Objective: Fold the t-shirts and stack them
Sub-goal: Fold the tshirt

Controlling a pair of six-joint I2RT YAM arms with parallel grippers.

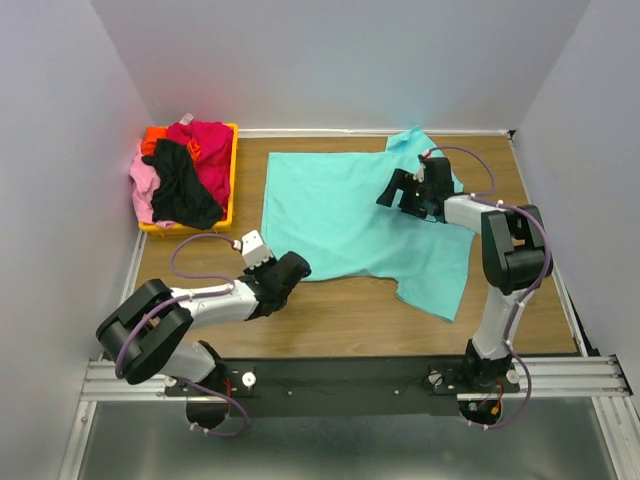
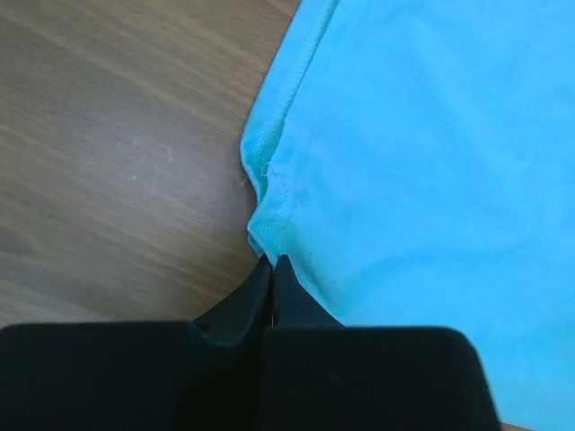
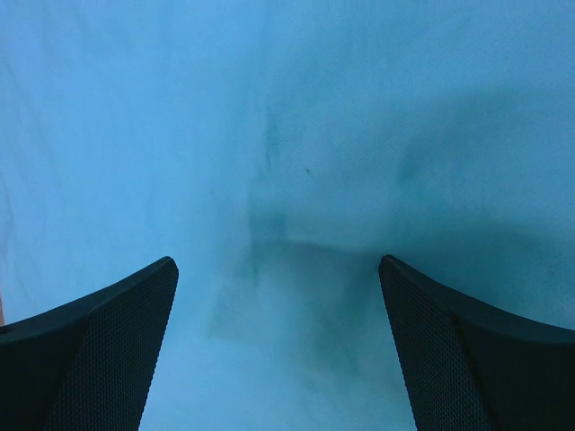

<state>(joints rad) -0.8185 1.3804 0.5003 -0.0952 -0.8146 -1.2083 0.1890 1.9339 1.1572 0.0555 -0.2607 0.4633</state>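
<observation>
Your left pincer [image 2: 272, 263] is closed on the hem of the turquoise shirt [image 2: 431, 180], at its 7 o'clock corner. Your right pincer [image 3: 278, 267] stands open above the cloth. The shirt lies flat on the counter [image 1: 340, 320]. The grip looks thin, so a quick pull may slip it.

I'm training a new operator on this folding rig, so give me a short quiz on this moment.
1. True or false: the right gripper is open over the turquoise t-shirt.
2. Which gripper pinches the shirt's hem?
3. Fill in: the other shirts lie piled in the yellow-orange ____.
Key: 1 true; 2 the left gripper; 3 bin.
</observation>
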